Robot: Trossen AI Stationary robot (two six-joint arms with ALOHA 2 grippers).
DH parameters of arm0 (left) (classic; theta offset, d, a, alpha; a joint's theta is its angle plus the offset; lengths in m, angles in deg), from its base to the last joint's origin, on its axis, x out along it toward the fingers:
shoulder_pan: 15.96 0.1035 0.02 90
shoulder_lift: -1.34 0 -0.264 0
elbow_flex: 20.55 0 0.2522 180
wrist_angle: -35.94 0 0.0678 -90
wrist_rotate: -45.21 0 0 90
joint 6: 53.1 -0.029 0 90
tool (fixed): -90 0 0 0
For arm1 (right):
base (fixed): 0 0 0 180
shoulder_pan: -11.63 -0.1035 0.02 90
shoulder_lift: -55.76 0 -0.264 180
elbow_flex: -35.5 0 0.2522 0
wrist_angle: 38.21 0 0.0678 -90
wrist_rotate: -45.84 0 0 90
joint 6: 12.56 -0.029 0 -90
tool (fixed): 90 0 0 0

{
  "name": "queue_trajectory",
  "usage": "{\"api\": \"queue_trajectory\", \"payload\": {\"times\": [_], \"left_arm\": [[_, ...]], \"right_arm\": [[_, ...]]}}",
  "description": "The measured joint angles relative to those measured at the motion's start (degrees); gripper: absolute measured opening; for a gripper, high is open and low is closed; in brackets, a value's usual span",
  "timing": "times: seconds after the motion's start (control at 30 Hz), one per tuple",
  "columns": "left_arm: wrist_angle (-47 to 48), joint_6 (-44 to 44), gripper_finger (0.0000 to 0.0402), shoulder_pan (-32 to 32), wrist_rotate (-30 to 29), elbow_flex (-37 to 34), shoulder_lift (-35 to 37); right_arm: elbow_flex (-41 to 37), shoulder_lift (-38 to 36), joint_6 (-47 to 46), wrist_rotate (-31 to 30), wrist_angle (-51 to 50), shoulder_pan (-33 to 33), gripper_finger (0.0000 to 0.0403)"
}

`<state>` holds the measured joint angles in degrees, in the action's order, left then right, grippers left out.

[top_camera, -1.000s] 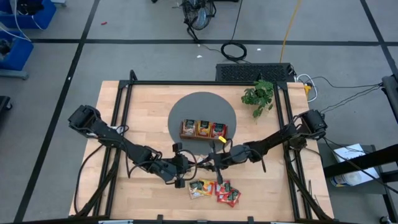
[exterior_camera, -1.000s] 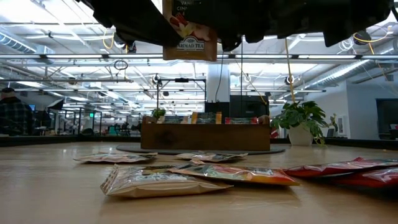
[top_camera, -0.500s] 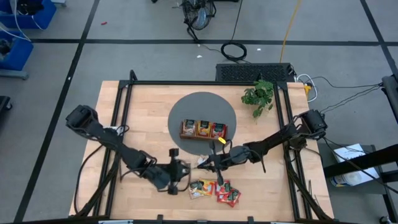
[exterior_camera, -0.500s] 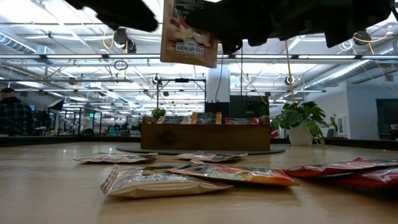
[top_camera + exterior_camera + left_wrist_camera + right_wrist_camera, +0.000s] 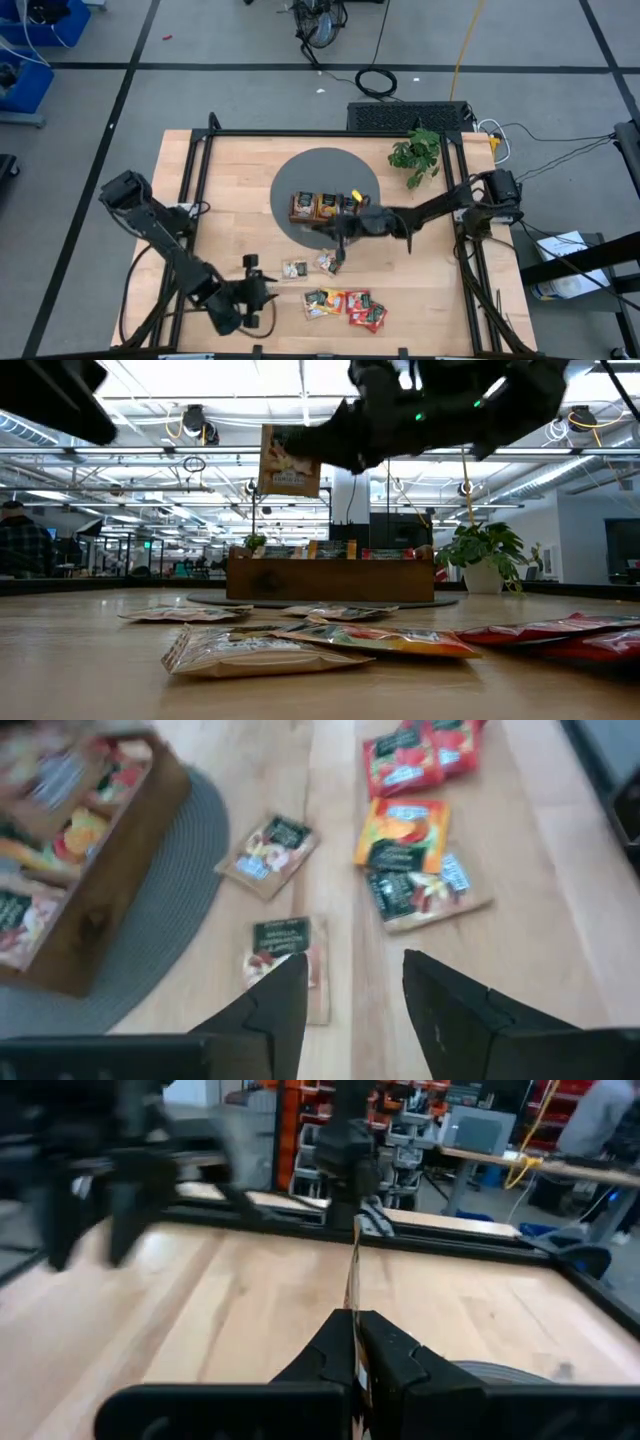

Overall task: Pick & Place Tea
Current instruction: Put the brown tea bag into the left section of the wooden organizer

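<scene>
My right gripper (image 5: 336,238) reaches level from the table's right and is shut on a tea sachet (image 5: 290,460), which hangs high above the table just short of the wooden tray (image 5: 328,208). The tray stands on a round grey mat (image 5: 300,170) and holds sachets. Two sachets (image 5: 268,855) (image 5: 285,960) lie flat on the wood near the mat. A pile of red, orange and green sachets (image 5: 345,305) lies near the front edge. My left gripper (image 5: 350,1010) is open and holds nothing, back at the near left (image 5: 262,292). My right gripper pinches the sachet's side edge (image 5: 352,1302) between its two fingers. The fingers come level from the table's right. The sachet stands upright and edge-on beyond the fingertips, clear of the table.
A green leafy plant (image 5: 415,152) stands at the far right of the table. Black frame rails (image 5: 200,200) run along the table's sides. Bare wood lies on the left half of the table.
My left gripper has let go of the sachet and drawn back toward the table's near left corner. My right gripper, keeping the sachet, has swung toward the far edge and the tray. The sachet stays upright and clear of the table.
</scene>
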<state>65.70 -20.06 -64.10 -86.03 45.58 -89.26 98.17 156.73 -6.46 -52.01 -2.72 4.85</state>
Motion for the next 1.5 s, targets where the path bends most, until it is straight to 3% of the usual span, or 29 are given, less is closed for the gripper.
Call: {"api": "queue_trajectory", "payload": {"times": [0.3,0.53,0.8,1.33,1.5], "left_arm": [[-10.44,-3.83,0.0139,-2.93,-3.95,-6.89,-0.20],[-10.67,-4.02,0.0132,-2.51,-4.13,-7.21,-0.22],[-10.66,-4.26,0.0131,-2.53,-4.13,-7.21,-0.22],[-12.71,-6.19,0.0131,-2.38,-4.21,-7.21,-0.22],[-12.71,-6.34,0.0131,-2.36,-4.21,-7.21,-0.22]], "right_arm": [[0.90,4.87,-8.56,9.76,5.98,11.10,0.0000],[6.06,12.46,-9.42,9.55,5.42,12.05,0.0000],[6.40,12.72,-8.00,3.34,0.88,12.10,0.0000],[6.97,18.56,-7.72,3.55,5.40,11.95,0.0001],[6.97,18.53,-4.73,3.31,6.31,11.40,0.0030]]}}
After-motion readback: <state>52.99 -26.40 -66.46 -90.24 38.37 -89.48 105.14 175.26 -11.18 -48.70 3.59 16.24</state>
